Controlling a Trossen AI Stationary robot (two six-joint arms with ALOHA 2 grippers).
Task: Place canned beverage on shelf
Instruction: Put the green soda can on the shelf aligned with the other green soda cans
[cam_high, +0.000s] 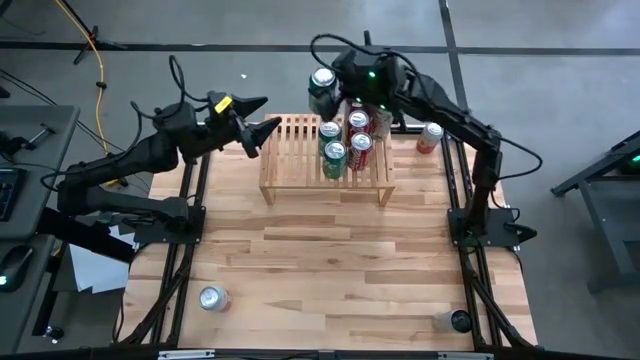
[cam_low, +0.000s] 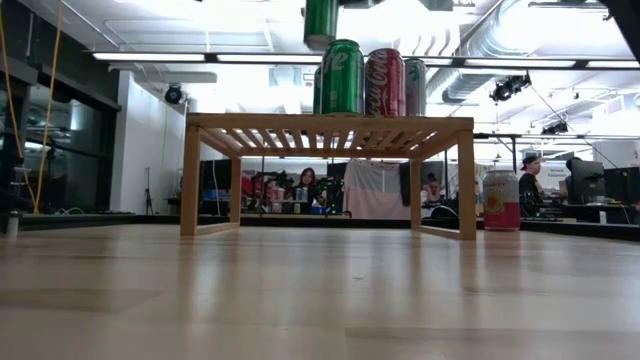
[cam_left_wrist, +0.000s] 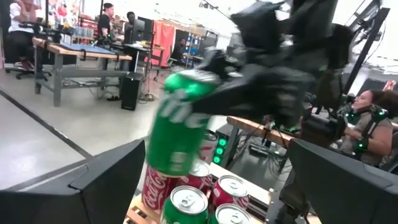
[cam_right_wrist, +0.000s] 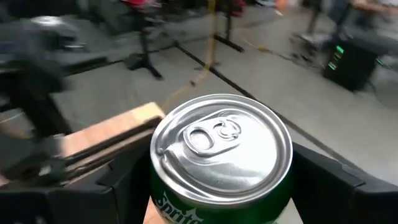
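Observation:
A green can (cam_high: 321, 90) is in my right gripper (cam_high: 335, 88), in the air over the far edge of the light-wood slatted shelf (cam_high: 290, 150). In the low view it shows at the top (cam_low: 321, 22), and in the left wrist view it is tilted (cam_left_wrist: 180, 124). Several green and red cans (cam_high: 345, 140) stand upright on the right half of the shelf top. My left gripper (cam_high: 262, 117) is open and empty, in the air just off the shelf's left end. My right gripper pinches the green can by its side wall (cam_right_wrist: 186, 208) between its two fingers (cam_right_wrist: 323, 180), one on each side just below the top rim. The fingers come from the table's right, roughly level. The can is lifted clear above the shelf and tilted.
A pink can (cam_high: 430, 137) stands on the table to the right of the shelf. A silver-topped can (cam_high: 213, 298) stands near the front left, and a dark can (cam_high: 458, 321) near the front right. The left half of the shelf top (cam_high: 285, 135) is bare. People sit in the room behind.

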